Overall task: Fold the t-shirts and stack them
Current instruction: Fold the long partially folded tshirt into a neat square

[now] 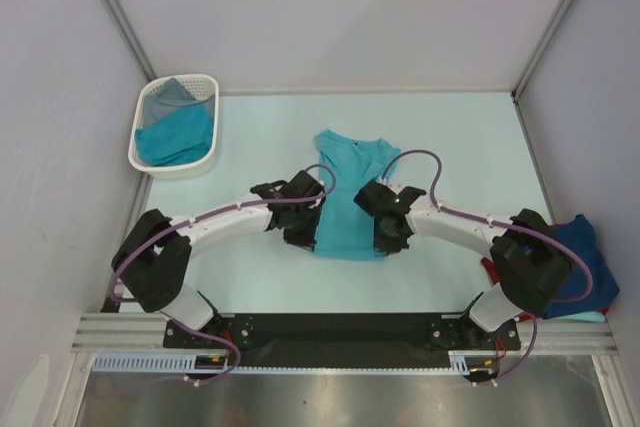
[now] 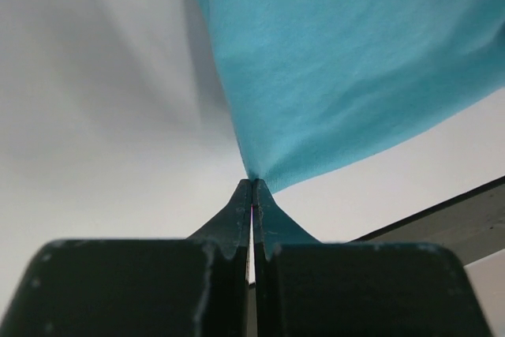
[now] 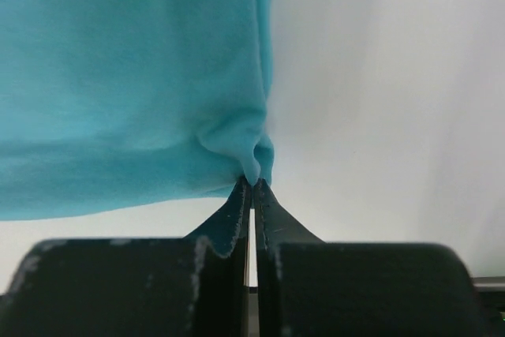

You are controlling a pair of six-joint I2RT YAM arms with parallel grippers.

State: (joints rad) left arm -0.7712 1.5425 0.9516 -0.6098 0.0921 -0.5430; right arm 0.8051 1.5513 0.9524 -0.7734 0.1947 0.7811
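A teal t-shirt (image 1: 352, 202) lies in the middle of the table, folded narrow, neck towards the far side. My left gripper (image 1: 308, 232) is shut on its near left corner; the cloth (image 2: 347, 61) runs up from the tips (image 2: 252, 181). My right gripper (image 1: 388, 235) is shut on its near right corner; the cloth (image 3: 126, 84) bunches at the tips (image 3: 252, 181). A navy t-shirt (image 1: 585, 247) lies over a red one (image 1: 490, 269) at the right table edge, partly behind my right arm. Another teal shirt (image 1: 176, 137) and a grey one (image 1: 165, 97) sit in the basket.
A white slotted basket (image 1: 205, 87) stands at the far left of the table. Grey walls with metal posts enclose the back and sides. The black base rail (image 1: 330, 332) runs along the near edge.
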